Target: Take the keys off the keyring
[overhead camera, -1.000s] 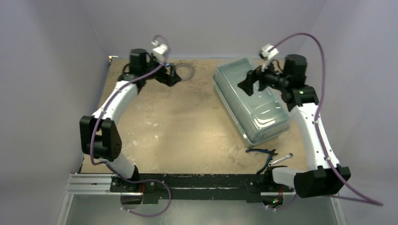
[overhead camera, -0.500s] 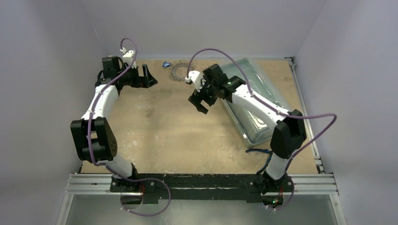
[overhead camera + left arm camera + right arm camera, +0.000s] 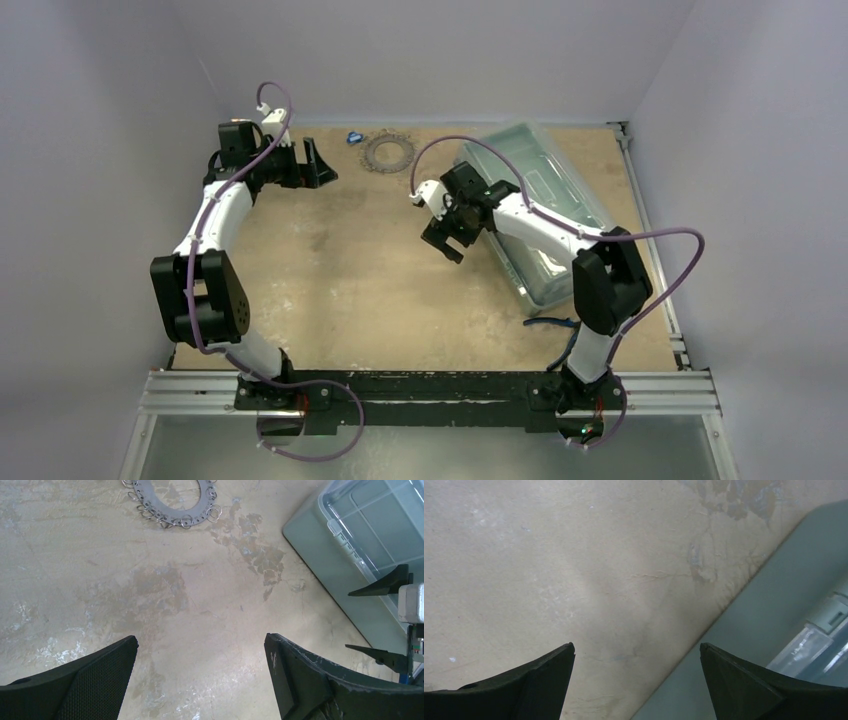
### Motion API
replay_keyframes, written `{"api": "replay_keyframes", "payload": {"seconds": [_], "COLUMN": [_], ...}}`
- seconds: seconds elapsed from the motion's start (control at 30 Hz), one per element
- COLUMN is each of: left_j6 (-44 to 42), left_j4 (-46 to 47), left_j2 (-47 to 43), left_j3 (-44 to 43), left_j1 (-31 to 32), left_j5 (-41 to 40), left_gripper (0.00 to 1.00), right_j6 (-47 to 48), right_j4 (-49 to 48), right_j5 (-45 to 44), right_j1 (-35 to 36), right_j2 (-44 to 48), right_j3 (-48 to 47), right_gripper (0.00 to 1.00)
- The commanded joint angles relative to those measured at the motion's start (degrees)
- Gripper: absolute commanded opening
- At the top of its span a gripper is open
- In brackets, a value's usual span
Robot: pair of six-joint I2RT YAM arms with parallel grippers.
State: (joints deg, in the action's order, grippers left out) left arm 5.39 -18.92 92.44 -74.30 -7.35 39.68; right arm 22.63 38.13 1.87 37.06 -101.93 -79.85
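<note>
The keyring (image 3: 388, 153) is a flat grey ring lying at the far middle of the table. In the left wrist view the keyring (image 3: 172, 514) shows small wire loops along its edge; I cannot make out single keys there. A small blue-headed key (image 3: 353, 137) lies just left of the ring. My left gripper (image 3: 322, 165) is open and empty, left of the ring and apart from it; it also shows in its own view (image 3: 201, 640). My right gripper (image 3: 445, 248) is open and empty above the bare table at the box's left edge, as its own view (image 3: 636, 647) shows.
A clear plastic box (image 3: 540, 215) lies tilted on the right half of the table and shows in the right wrist view (image 3: 784, 605). Blue-handled pliers (image 3: 555, 323) lie near the front right, partly behind the right arm. Walls close in on three sides.
My left gripper has drawn back left from the keyring, and the blue key now lies beside the ring. My right arm has swung from over the box to its left edge.
</note>
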Motion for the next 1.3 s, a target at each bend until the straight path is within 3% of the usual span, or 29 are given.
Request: {"api": "replay_keyframes", "payload": {"seconds": [0.0, 0.47, 0.73, 0.93, 1.17, 1.27], "left_j6": [0.81, -1.33, -11.83, -15.94, -15.49, -13.17], "left_j4": [1.97, 2.66, -1.11, -0.10, -3.71, -1.30], "left_j2": [-0.07, 2.44, 6.90, 18.57, 38.48, 43.80], "left_j3": [0.34, 0.57, -5.27, -18.74, -42.30, -47.52], "left_j1": [0.04, 0.42, 6.90, 13.32, 17.01, 17.77], "left_j5": [1.25, 0.73, -11.45, -16.00, -16.02, -14.29], "left_gripper": [0.99, 0.99, 0.99, 0.99, 0.93, 0.90], "right_j6": [3.19, 16.55, 18.61, 12.45, -2.91, -5.65], "right_j4": [-1.86, -1.57, 0.81, 5.76, -3.84, -6.60], "right_j5": [-1.27, -1.69, 0.35, 12.31, 27.29, 30.95], "right_j1": [-4.71, -21.02, -26.97, -26.74, -26.15, -26.20], "right_j2": [4.51, 8.55, 8.96, 14.54, 22.63, 23.37], "right_j3": [2.21, 4.39, -1.70, -2.71, 3.78, 5.08], "right_gripper": [0.99, 0.99, 0.99, 0.99, 0.99, 0.99]}}
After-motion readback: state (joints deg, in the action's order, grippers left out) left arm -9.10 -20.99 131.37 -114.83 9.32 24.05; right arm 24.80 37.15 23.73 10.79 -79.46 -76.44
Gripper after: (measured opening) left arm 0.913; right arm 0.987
